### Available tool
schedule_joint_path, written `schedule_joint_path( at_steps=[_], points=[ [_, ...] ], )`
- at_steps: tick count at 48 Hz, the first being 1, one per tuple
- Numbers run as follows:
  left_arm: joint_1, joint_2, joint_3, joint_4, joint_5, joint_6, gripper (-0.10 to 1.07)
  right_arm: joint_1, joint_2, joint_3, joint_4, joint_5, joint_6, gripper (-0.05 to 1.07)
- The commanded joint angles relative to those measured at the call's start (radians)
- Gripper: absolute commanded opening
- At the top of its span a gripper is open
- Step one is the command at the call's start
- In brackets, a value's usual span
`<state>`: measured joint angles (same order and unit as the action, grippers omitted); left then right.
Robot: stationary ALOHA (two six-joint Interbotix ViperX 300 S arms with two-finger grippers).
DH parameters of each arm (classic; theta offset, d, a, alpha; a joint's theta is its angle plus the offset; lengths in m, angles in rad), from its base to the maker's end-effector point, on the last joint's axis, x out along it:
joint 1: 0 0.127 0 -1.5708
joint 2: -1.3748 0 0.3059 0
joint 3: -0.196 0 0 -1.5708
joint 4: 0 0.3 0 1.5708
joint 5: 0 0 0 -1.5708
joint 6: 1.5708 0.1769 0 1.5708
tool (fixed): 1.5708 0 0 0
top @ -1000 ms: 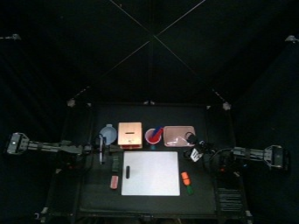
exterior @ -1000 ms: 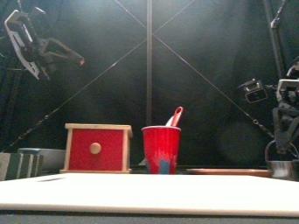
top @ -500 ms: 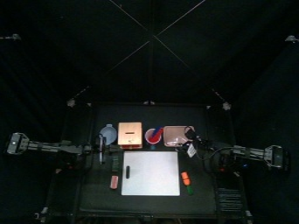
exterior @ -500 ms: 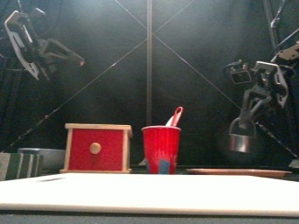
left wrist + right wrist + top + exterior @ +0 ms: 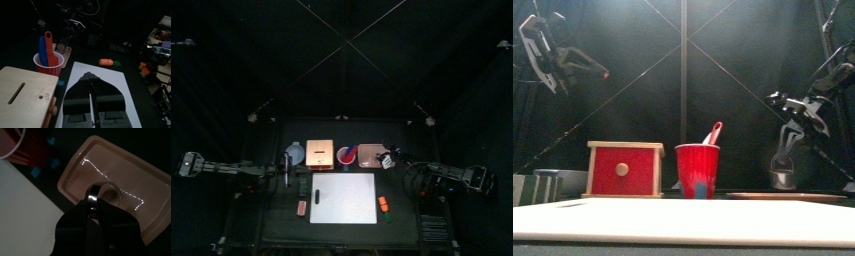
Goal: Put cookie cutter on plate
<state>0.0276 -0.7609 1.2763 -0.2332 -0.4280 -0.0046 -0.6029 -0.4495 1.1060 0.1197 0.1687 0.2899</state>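
The cookie cutter [image 5: 93, 193] is a shiny metal ring. My right gripper [image 5: 95, 210] is shut on it and holds it upright just above the pink plate [image 5: 133, 170]. In the front view the cutter [image 5: 784, 180] hangs a little above the plate [image 5: 814, 197], under the right gripper [image 5: 787, 160]. In the top view the right gripper [image 5: 392, 158] is at the plate's [image 5: 372, 154] right edge. My left gripper [image 5: 89, 76] is shut and empty, raised by the white sheet's back left corner; in the front view the left gripper [image 5: 596, 68] is high at the left.
A red cup [image 5: 698, 170] with utensils and a wooden box [image 5: 624, 170] stand left of the plate. A white sheet [image 5: 345, 197] covers the table's middle. An orange item [image 5: 384, 205] lies at its right and a reddish one [image 5: 302, 207] at its left.
My right gripper lifted the cutter from the table's right side, carried it back over the plate and lowered it close to the plate. The left arm barely moved.
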Motion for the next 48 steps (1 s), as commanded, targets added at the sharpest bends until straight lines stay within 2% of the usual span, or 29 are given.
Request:
schedule_joint_path(
  at_steps=[1,6,16,24,29,36,48],
  points=[
    [0.003,0.003,-0.011,-0.008,-0.009,0.000,0.21,-0.009,0.009,-0.023,-0.002,-0.026,-0.002,0.54],
    [0.003,0.003,-0.008,-0.012,-0.009,0.000,0.21,-0.011,0.034,-0.023,0.003,-0.054,-0.002,0.60],
    [0.003,0.002,-0.008,-0.020,-0.009,0.002,0.21,-0.006,0.057,-0.035,0.005,-0.060,-0.002,0.83],
    [0.003,0.000,-0.011,-0.018,-0.012,0.003,0.21,0.006,0.006,-0.038,-0.029,-0.054,-0.005,0.96],
    [0.003,0.000,-0.012,-0.020,-0.012,0.003,0.21,0.020,-0.038,-0.040,-0.051,-0.052,-0.003,0.97],
    [0.003,0.000,-0.012,-0.021,-0.012,0.000,0.21,0.080,-0.101,-0.035,-0.052,-0.054,-0.003,0.97],
    [0.003,0.002,-0.009,-0.021,-0.012,0.000,0.21,0.166,-0.135,-0.038,-0.035,-0.049,0.002,0.97]
  ],
)
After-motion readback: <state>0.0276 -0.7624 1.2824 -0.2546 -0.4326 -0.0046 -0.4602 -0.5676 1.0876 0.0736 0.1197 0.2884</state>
